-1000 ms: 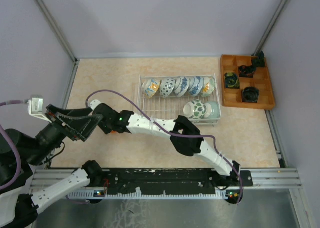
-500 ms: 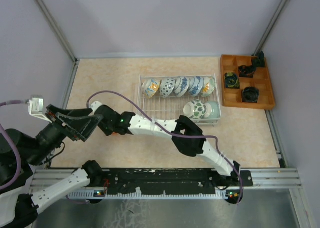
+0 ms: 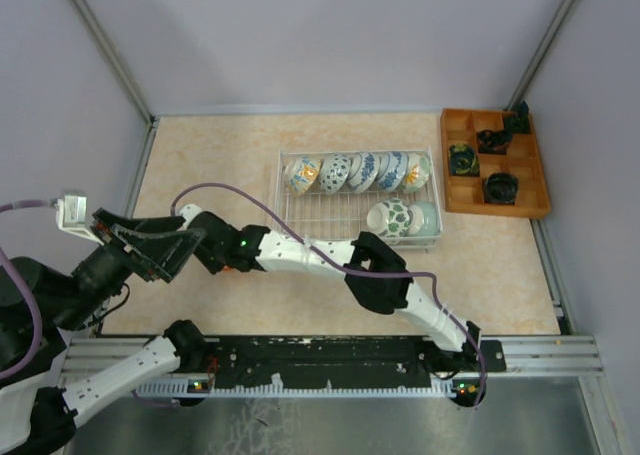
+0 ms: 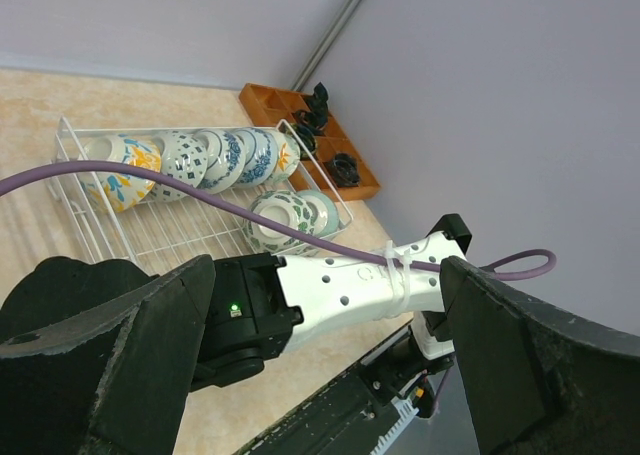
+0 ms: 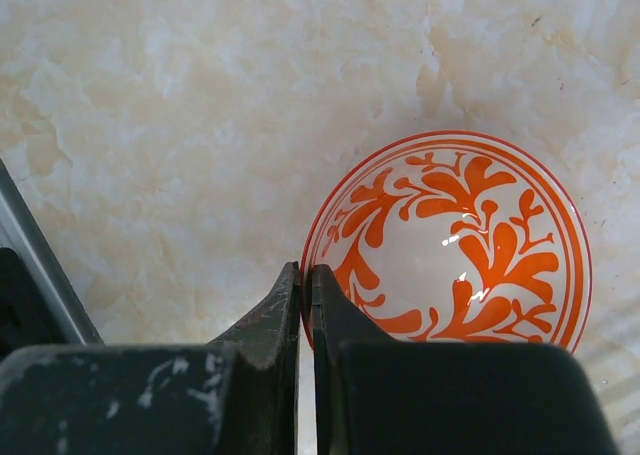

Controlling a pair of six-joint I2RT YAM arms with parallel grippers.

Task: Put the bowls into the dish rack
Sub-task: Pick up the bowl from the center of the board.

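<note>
In the right wrist view my right gripper (image 5: pixel 306 275) is shut on the near-left rim of a white bowl with an orange leaf pattern (image 5: pixel 470 245), just over the beige tabletop. In the top view this gripper (image 3: pixel 212 252) is left of the dish rack (image 3: pixel 320 215), partly under my left gripper (image 3: pixel 150 245), and the bowl barely shows. My left gripper (image 4: pixel 320 365) is wide open and empty, held in the air. The rack (image 4: pixel 160 230) holds a back row of several patterned bowls (image 3: pixel 360 172) on edge and two more (image 3: pixel 402 218) at its front right.
An orange wooden compartment tray (image 3: pixel 535 175) with black items stands right of the rack; it also shows in the left wrist view (image 4: pixel 300 100). A purple cable (image 3: pixel 290 237) loops along the right arm. Grey walls and metal posts enclose the table.
The right arm has shifted slightly toward the near left, still shut on the bowl's rim. The left arm has not visibly moved.
</note>
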